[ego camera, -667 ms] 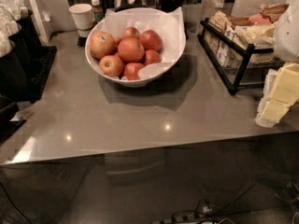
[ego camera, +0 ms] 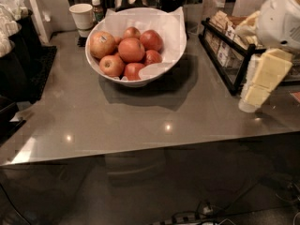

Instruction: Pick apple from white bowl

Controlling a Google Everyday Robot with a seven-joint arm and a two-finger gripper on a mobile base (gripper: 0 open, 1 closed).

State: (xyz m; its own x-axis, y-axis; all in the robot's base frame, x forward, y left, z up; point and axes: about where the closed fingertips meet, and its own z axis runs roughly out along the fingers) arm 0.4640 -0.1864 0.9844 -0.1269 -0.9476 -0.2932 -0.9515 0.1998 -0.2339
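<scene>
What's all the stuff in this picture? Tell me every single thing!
white bowl: one, white and paper-lined, back middle of the counter
apple: one, pale yellow-orange with a sticker, left side of the bowl
other apples: six showing, mostly red, in the bowl
paper cup: one, white, behind the bowl on the left
small bottle: one, dark with a light cap, beside the cup
wire rack: one, black, holding packets, right of the bowl
counter: one, grey and shiny
robot arm: one, white, top right
gripper: one, cream-yellow, at the right above the counter, away from the bowl
</scene>
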